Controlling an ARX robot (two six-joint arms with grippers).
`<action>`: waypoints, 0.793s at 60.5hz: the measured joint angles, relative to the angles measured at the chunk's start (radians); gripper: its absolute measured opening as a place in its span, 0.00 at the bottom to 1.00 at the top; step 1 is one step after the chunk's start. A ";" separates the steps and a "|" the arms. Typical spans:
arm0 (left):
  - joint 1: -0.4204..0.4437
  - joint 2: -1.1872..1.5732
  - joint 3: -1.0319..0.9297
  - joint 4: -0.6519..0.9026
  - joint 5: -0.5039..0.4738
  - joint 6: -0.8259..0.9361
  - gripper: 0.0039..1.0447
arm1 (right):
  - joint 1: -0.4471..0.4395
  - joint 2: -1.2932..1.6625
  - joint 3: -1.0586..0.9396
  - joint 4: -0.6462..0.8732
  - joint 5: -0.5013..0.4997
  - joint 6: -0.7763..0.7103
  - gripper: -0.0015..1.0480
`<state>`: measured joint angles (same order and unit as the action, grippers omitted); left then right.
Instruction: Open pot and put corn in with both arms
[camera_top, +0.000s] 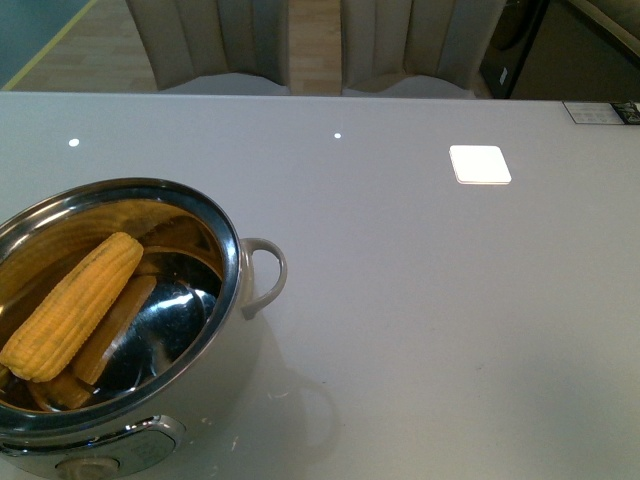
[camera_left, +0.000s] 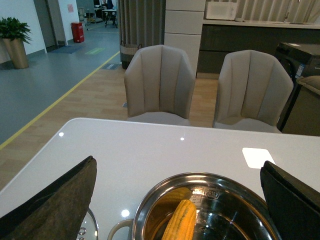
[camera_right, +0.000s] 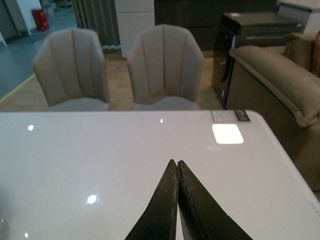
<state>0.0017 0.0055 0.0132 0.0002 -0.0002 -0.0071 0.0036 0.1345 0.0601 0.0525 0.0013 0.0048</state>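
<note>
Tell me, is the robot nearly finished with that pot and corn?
It looks essentially done. The pot stands open with no lid on it, and the corn already lies inside, leaning on the steel wall. Nothing is in hand: the left gripper is open and empty above the pot, and the right gripper is shut on nothing over bare table. Nothing obvious remains.

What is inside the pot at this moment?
The pot has no lid on and holds one corn cob lying slanted against its shiny steel wall, mirrored in the metal. The near part of the floor is hidden by the rim.
</note>
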 joint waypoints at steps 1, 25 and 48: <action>0.000 0.000 0.000 0.000 0.000 0.000 0.93 | 0.000 -0.013 -0.002 -0.014 -0.002 0.000 0.02; 0.000 0.000 0.000 0.000 0.000 0.000 0.93 | 0.000 -0.128 -0.031 -0.054 0.000 0.000 0.02; 0.000 0.000 0.000 0.000 0.000 0.000 0.93 | 0.000 -0.129 -0.032 -0.054 0.000 -0.002 0.23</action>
<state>0.0017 0.0055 0.0132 0.0002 -0.0002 -0.0071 0.0036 0.0059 0.0284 -0.0013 0.0010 0.0032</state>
